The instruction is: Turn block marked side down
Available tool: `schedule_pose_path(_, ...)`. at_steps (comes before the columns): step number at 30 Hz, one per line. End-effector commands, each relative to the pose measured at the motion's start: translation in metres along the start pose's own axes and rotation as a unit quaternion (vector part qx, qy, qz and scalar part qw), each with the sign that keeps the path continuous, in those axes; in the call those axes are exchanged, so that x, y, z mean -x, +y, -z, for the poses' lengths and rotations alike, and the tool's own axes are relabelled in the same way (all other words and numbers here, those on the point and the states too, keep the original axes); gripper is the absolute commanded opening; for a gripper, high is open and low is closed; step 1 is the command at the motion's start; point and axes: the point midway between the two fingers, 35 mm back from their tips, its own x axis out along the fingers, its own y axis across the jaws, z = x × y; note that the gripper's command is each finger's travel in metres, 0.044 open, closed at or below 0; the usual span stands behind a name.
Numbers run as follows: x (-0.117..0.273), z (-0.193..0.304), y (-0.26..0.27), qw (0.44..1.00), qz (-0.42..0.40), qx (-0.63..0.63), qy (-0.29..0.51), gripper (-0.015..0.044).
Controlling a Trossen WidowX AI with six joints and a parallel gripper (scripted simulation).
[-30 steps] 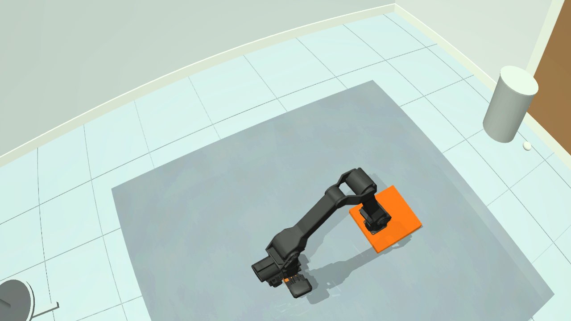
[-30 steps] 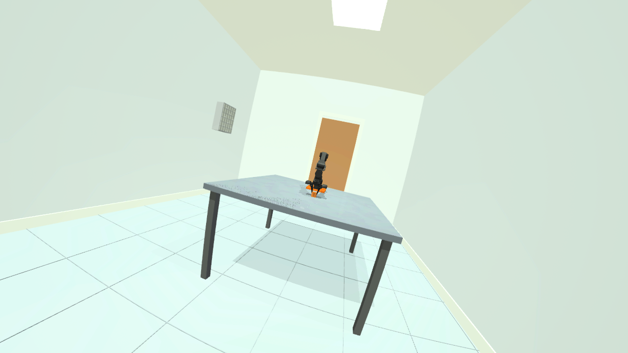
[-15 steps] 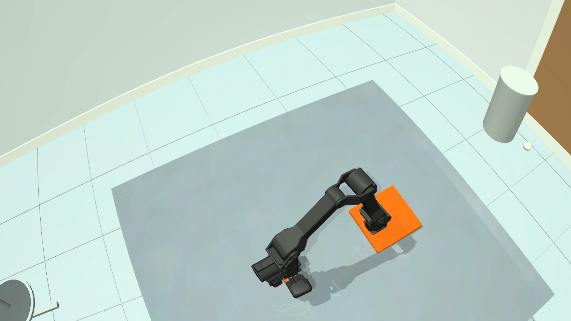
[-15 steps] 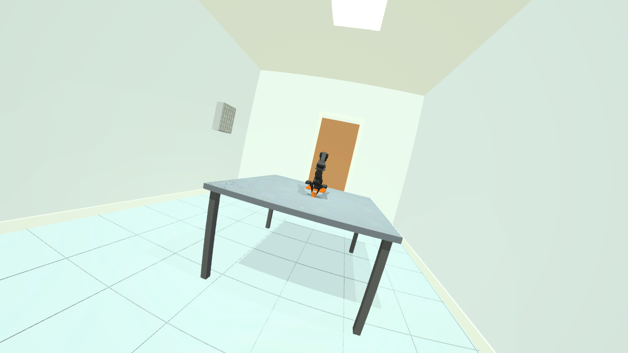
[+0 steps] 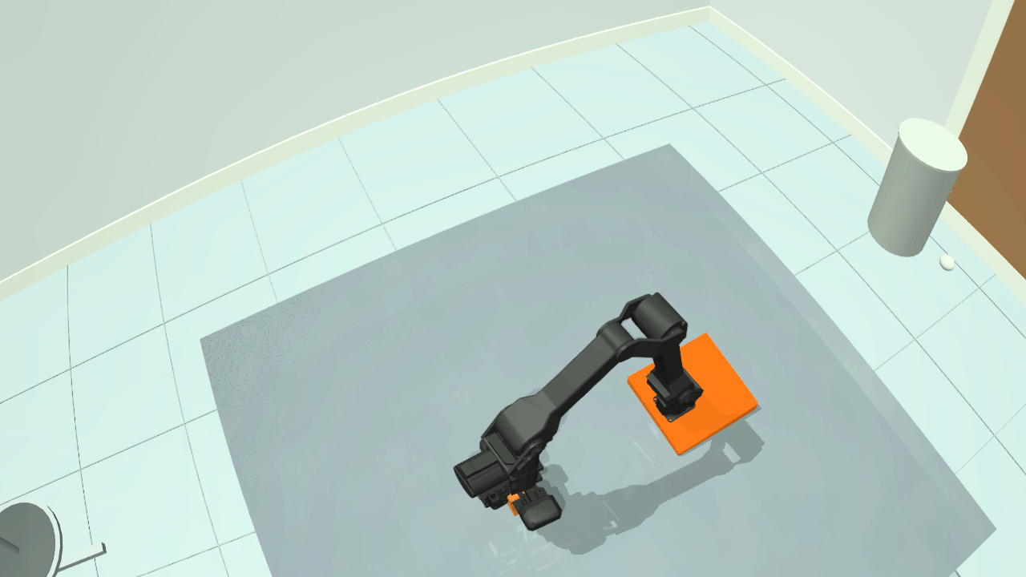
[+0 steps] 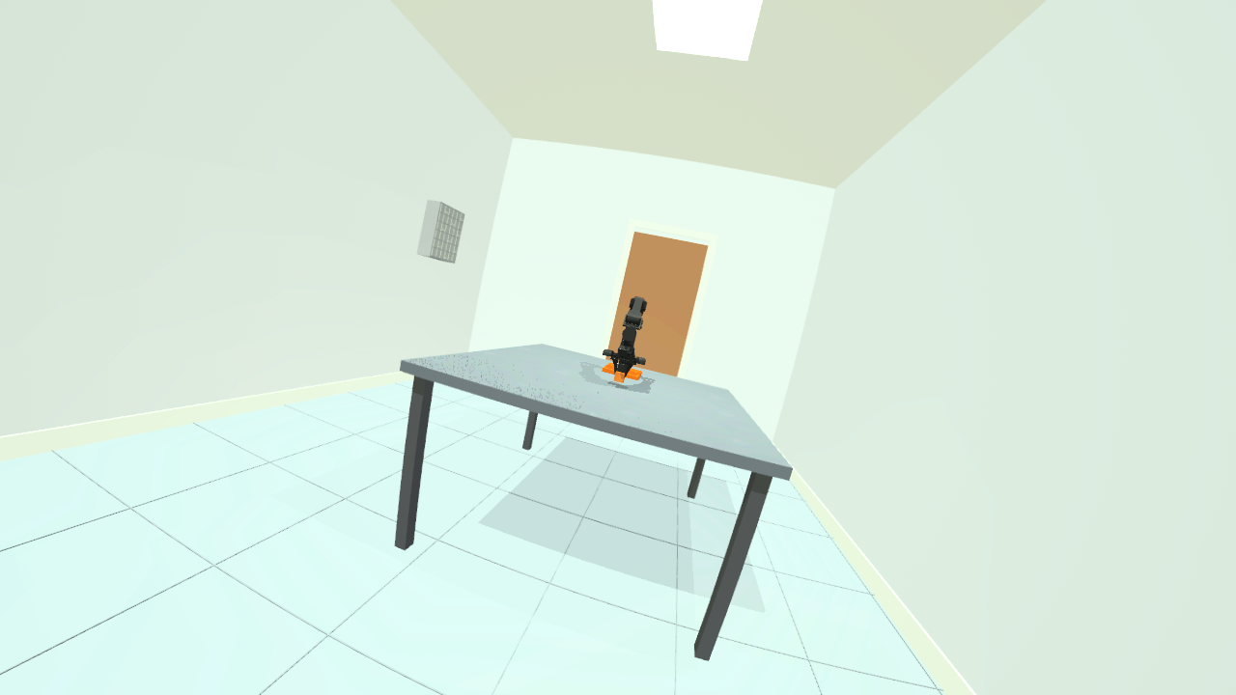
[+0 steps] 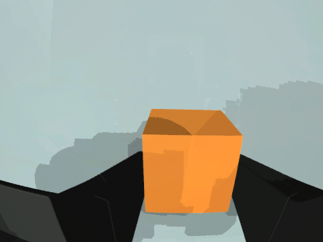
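Observation:
An orange block (image 5: 512,500) (image 6: 619,377) (image 7: 192,171) is between the fingers of my gripper, low over the grey table (image 5: 373,344) (image 6: 691,414). My gripper (image 7: 188,160) is shut on the block, with one black finger against each side of it in the wrist view. In the wrist view I see two plain orange faces of the block with shadows across them. I see no mark on them. The far sides and the underside are hidden. I cannot tell whether the block touches the table.
An orange square plate (image 5: 717,387) lies under the arm's base on the table. A grey cylinder (image 5: 912,193) and a small white ball (image 5: 947,262) are on the floor beyond the table. A round grey object (image 5: 28,538) is at the lower left of the top view.

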Motion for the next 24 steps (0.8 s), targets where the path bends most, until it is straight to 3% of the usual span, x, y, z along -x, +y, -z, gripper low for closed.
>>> schedule_pose_path(1,-0.0036,0.0021,-0.0008,1.0,0.003,0.001,-0.023,0.0)
schedule_pose_path(24,-0.0076,0.0069,-0.0008,0.979,0.002,0.001,-0.203,0.0)
